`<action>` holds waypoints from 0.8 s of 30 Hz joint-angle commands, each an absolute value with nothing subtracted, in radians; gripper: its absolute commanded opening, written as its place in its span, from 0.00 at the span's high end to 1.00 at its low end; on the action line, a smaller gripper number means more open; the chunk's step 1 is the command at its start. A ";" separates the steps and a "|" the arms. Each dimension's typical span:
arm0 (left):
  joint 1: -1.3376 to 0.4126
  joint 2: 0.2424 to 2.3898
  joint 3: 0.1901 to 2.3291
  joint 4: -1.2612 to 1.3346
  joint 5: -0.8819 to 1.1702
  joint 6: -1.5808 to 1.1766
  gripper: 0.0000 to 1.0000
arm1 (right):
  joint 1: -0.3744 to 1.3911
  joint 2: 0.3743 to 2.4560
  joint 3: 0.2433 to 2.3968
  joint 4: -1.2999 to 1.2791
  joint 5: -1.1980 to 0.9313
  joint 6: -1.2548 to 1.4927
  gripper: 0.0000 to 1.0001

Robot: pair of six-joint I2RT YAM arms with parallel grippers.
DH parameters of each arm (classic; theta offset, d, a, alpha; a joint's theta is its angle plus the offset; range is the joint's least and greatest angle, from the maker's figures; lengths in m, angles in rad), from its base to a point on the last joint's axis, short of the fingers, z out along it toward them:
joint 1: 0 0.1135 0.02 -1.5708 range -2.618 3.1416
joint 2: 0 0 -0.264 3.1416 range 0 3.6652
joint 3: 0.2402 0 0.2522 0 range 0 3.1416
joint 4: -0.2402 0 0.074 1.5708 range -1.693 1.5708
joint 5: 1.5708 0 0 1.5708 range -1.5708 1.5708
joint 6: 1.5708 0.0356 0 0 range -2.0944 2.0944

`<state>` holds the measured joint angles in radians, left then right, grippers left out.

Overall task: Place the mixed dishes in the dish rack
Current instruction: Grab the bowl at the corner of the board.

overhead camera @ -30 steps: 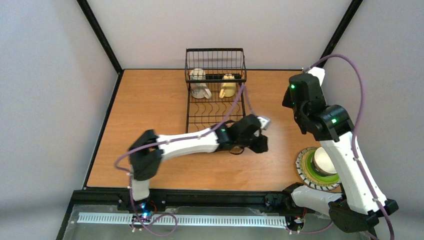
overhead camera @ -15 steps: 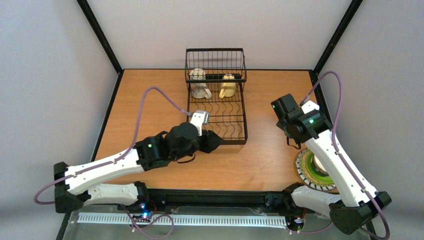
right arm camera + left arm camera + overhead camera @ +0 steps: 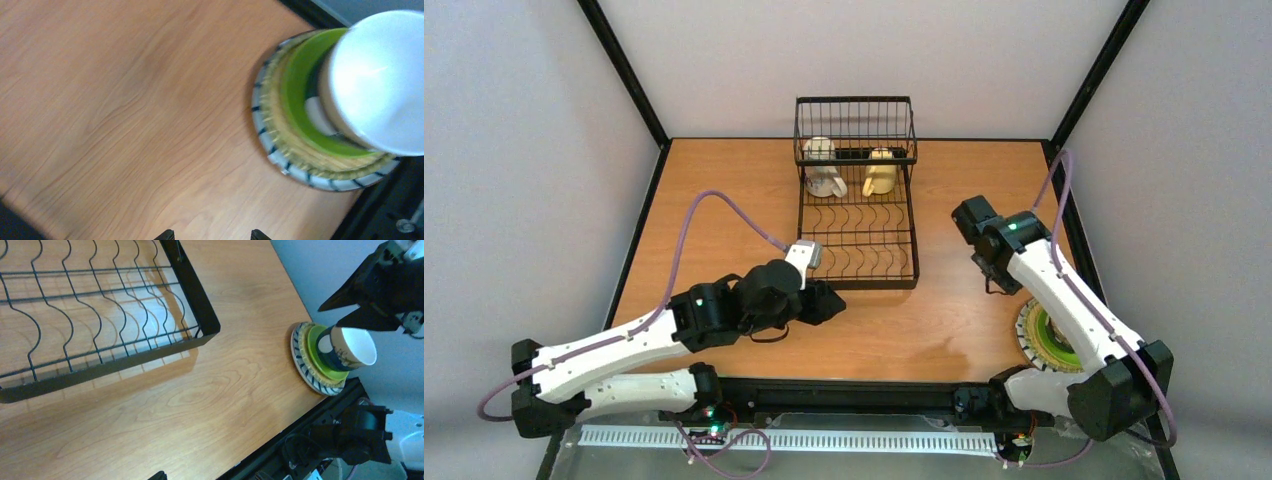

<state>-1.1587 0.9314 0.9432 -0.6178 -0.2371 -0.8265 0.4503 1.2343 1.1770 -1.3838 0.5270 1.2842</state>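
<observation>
The black wire dish rack (image 3: 857, 238) stands at the table's far middle. Its basket section holds the white mug (image 3: 824, 172) and the cream-yellow mug (image 3: 881, 175). The plate slots (image 3: 90, 315) hold nothing. At the near right is a stack: a teal-striped dish (image 3: 280, 160) at the bottom, the lime-green plate (image 3: 295, 100), a teal-and-white bowl (image 3: 326, 347), and the white bowl with a motif (image 3: 350, 347) on top. My left gripper (image 3: 829, 302) hangs open and empty over bare wood by the rack's near corner. My right gripper (image 3: 212, 234) is open and empty, left of the stack.
The table's black front rail (image 3: 320, 425) runs just below the stack. Black corner posts (image 3: 624, 70) and grey walls close in the table. Bare wood (image 3: 924, 320) lies between the rack and the stack.
My left arm has pulled back from the rack's right side to its near left corner. My right arm has come down and forward toward the stack.
</observation>
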 commanded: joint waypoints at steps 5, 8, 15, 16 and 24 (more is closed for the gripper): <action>-1.167 0.964 0.927 -0.663 -0.208 -0.787 0.00 | 0.170 1.160 1.136 -1.399 0.736 1.236 0.12; -1.167 0.983 0.941 -0.665 -0.202 -0.775 0.00 | 0.062 1.144 1.158 -1.397 0.742 1.170 0.12; -1.167 1.013 0.935 -0.637 -0.164 -0.778 0.00 | -0.134 1.082 1.133 -1.358 0.687 1.039 0.12; -1.167 1.014 0.936 -0.636 -0.160 -0.777 0.00 | -0.161 1.066 1.120 -1.335 0.668 1.013 0.12; -1.167 1.003 0.929 -0.646 -0.144 -0.765 0.00 | -0.318 1.009 1.001 -1.144 0.487 0.842 0.11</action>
<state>-1.1587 1.0107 0.9241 -0.6434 -0.1600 -0.7910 -0.2848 1.0191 1.0473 -1.2564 0.5846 0.9455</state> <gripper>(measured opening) 0.997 0.884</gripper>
